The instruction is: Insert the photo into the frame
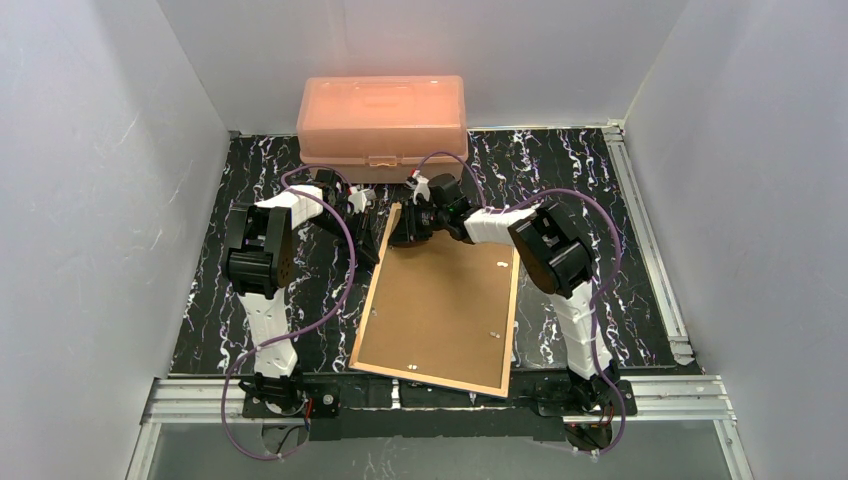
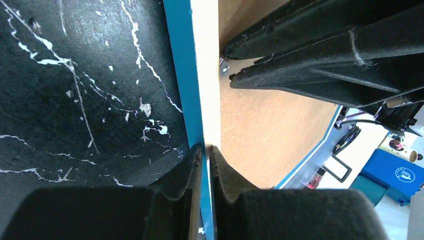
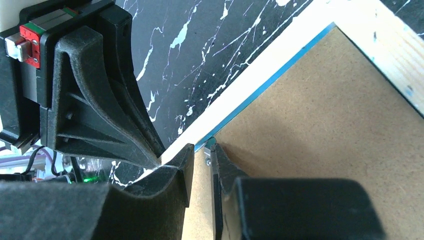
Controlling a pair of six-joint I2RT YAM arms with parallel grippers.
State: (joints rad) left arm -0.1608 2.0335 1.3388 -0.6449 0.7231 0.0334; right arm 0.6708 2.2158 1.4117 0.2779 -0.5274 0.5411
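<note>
I'm seeing the frame (image 1: pixel 440 310) lying back-up, long axis running near to far. My left gripper (image 2: pixel 205 147) is nearly shut against its left rail by the far corner. My right gripper (image 3: pixel 202 147), jaws narrow, is straddling a small metal tab by the inner lip there, and I can't tell whether it's gripping. The photo isn't showing.

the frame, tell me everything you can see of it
The frame is back side up: brown fibreboard backing with metal tabs inside a pale wooden border; the bright blue front shows only at the edges. It lies over the black marbled table, its near edge past the table's front. Left gripper is nearly shut against its rim and right gripper is around a metal tab near the far left corner.
</note>
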